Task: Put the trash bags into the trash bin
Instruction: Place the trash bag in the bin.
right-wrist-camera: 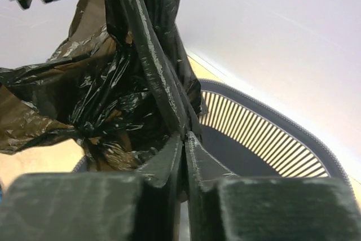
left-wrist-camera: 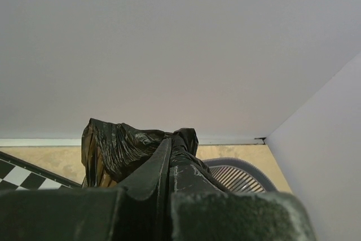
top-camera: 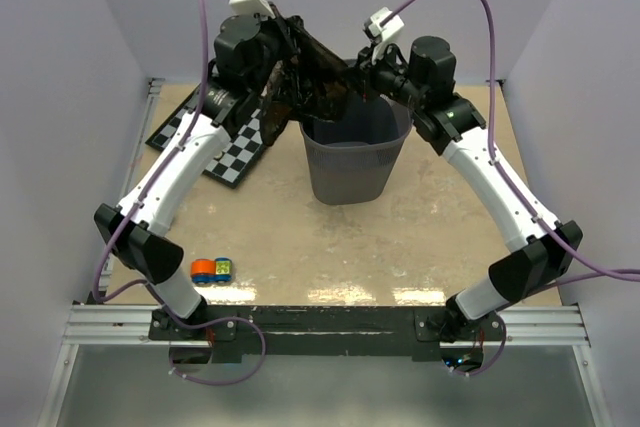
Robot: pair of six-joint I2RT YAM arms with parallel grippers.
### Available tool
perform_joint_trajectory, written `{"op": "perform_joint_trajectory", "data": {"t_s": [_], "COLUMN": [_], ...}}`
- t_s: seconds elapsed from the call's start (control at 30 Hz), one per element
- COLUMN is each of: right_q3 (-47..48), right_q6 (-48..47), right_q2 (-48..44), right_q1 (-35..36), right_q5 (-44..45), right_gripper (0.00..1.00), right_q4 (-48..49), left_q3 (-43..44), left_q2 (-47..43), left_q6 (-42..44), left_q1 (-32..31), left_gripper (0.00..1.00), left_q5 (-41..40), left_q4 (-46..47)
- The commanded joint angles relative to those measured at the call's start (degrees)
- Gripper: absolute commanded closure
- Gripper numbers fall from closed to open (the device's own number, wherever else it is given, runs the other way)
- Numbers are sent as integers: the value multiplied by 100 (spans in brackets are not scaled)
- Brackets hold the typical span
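A large glossy black trash bag hangs stretched between both grippers above the grey trash bin at the back middle of the table. My left gripper is shut on the bag's upper left part; the bag bunches past its fingertips in the left wrist view. My right gripper is shut on the bag's right edge over the bin's rim. In the right wrist view the crinkled bag spreads left of the closed fingers, with the bin's rim behind.
A black-and-white checkerboard lies at the back left under the left arm. Small orange and blue objects lie near the front left. White walls enclose the table on three sides.
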Motion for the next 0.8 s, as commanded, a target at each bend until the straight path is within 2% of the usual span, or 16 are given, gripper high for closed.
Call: {"op": "perform_joint_trajectory", "data": {"t_s": [0.0, 0.03, 0.17, 0.27, 0.47, 0.53, 0.6, 0.7, 0.77], "right_q3": [80, 141, 282, 300, 353, 379, 388, 344, 283], "right_q6": [-123, -114, -167, -193, -36, -18, -9, 0, 0], "right_q2": [15, 15, -108, -213, -293, -293, -302, -328, -381], "right_q1": [-390, -478, -689, -733, -1032, -1190, -1366, -1498, -1533], "right_q5": [-799, -879, -1231, -1178, -1047, -1055, -1082, -1161, -1275], "right_gripper": [99, 100, 100, 100, 100, 100, 100, 100, 100], "right_q4": [300, 274, 256, 230, 186, 168, 159, 177, 238], "left_q3": [-486, -697, -1602, -1788, -2122, -2227, -2490, -2773, -2782], "left_q2": [-406, -494, -794, -750, -881, -1004, -1171, -1242, -1242], "left_q6": [308, 561, 1345, 1189, 1100, 934, 531, -191, -349], "left_q1": [219, 272, 457, 685, 844, 984, 1256, 1687, 1775], "left_gripper": [89, 78, 61, 60, 58, 52, 44, 39, 37], "left_q5": [997, 1269, 1852, 2309, 2844, 3449, 4413, 5698, 5894], "left_q4": [587, 798, 1274, 1038, 1256, 1537, 2080, 2916, 2909]}}
